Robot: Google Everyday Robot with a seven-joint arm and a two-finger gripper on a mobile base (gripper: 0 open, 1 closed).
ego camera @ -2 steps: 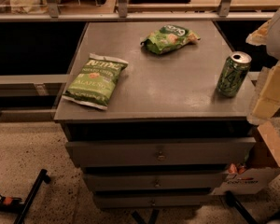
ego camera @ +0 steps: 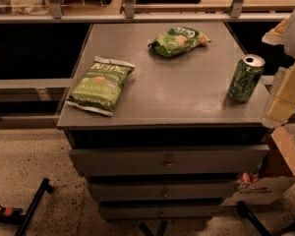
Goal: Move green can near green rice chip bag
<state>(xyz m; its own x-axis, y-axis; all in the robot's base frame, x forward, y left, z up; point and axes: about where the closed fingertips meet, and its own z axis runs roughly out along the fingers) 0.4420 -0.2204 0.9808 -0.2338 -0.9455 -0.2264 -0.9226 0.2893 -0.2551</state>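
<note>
The green can (ego camera: pixel 245 78) stands upright near the right edge of the grey cabinet top (ego camera: pixel 182 90); it is slim, with dark markings and a silver top. The green rice chip bag (ego camera: pixel 179 39) lies crumpled at the far middle of the top, well apart from the can. My gripper (ego camera: pixel 286 93) shows as cream-coloured parts at the right edge of the view, just right of the can and higher than its top, not touching it.
A green jalapeño chip bag (ego camera: pixel 102 84) lies flat on the left side of the top. The cabinet has drawers (ego camera: pixel 167 160) below. A cardboard box (ego camera: pixel 273 178) sits on the floor at the right. A rail and shelves run behind.
</note>
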